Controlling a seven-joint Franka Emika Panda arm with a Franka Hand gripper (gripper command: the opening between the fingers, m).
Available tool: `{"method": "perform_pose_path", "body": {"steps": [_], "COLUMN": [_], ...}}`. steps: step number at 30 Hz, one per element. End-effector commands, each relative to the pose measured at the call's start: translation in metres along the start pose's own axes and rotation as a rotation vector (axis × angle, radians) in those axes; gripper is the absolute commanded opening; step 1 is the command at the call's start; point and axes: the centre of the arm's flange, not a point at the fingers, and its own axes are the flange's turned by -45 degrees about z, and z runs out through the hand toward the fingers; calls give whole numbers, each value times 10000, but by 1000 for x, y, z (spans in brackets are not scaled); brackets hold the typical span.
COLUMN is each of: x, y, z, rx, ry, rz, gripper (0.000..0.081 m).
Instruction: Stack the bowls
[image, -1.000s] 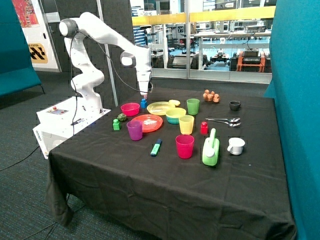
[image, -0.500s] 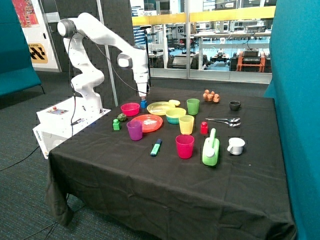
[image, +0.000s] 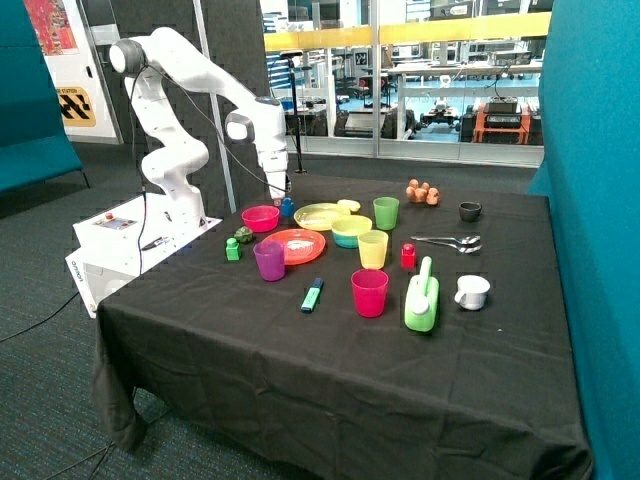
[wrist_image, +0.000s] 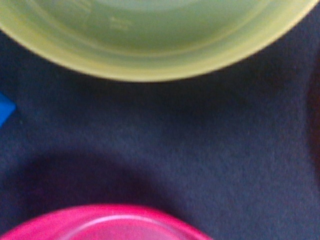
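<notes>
The claw (image: 281, 190) hung above the worktop (image: 300, 350) between the pink bowl (image: 260, 217) and the yellow plate (image: 320, 216); whether its grip was apart could not be told.

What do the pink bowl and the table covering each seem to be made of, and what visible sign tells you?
Pink bowl: probably plastic, with a smooth surface, an even bright colour and a thin rounded rim. Black tablecloth: woven fabric, matt; it hangs in soft folds at the table's corner. The gripper hovers beside the bowl.

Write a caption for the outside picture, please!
Robot gripper hovers by the pink bowl; the yellow bowl already sits in the blue one.
</notes>
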Motion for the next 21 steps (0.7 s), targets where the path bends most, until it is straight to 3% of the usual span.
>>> {"method": "perform_pose_path", "body": {"steps": [1,6,11,12,21], "x": [-17,-26,-30,-30,-35], "y": [2,2,0,0,-2], "z": [7,11,17,17,28], "rx": [-3,-3,-3,-3,-3], "ry": [1,1,1,1,1], "rz": [-20,95,111,121,238], "gripper": [391,346,409,380,404]}}
